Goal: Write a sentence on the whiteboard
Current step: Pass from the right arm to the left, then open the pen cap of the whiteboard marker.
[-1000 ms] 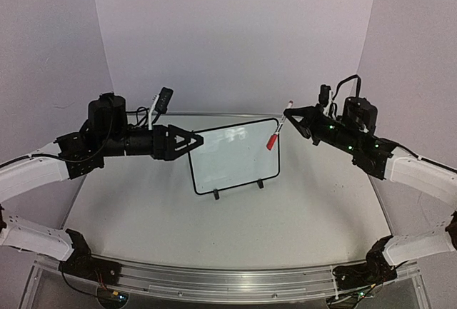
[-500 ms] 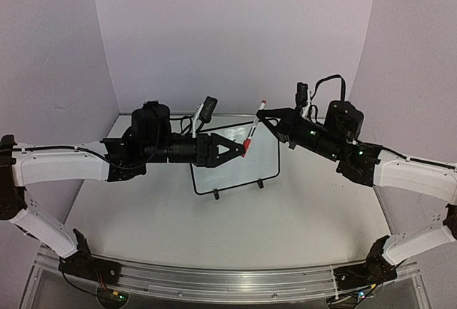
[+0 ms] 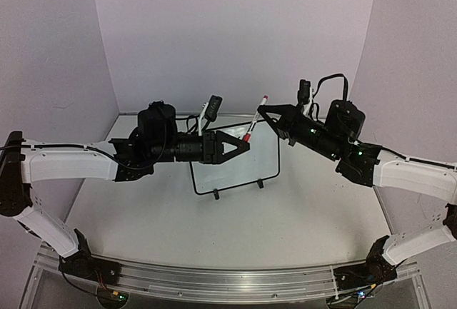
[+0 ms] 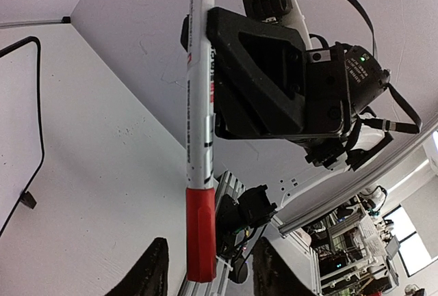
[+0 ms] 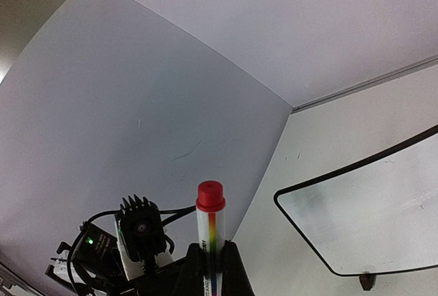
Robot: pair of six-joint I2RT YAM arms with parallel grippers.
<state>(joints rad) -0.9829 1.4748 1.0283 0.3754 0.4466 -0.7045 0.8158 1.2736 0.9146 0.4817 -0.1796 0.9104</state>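
Note:
A white marker [image 3: 255, 118] with a red cap [image 3: 247, 136] is held by its body in my right gripper [image 3: 263, 113], which is shut on it, cap end pointing down-left. My left gripper [image 3: 243, 145] reaches in from the left. In the left wrist view its two fingers straddle the red cap [image 4: 200, 234] with a gap on each side, so the left gripper [image 4: 211, 245] is open. The whiteboard [image 3: 239, 170] stands on its clip feet behind both grippers, its upper left hidden by the left gripper. No sentence shows on the visible part of the whiteboard [image 5: 383, 214].
The white table [image 3: 214, 230] is walled by pale panels on the left, back and right. An aluminium rail [image 3: 214, 280] runs along the near edge with both arm bases. The right arm's wrist camera [image 5: 140, 231] and cables sit to the right of the marker [image 5: 211, 234].
The left arm has swung right to the marker and its jaws have narrowed around the red cap. The right arm carried the marker left, over the whiteboard's top.

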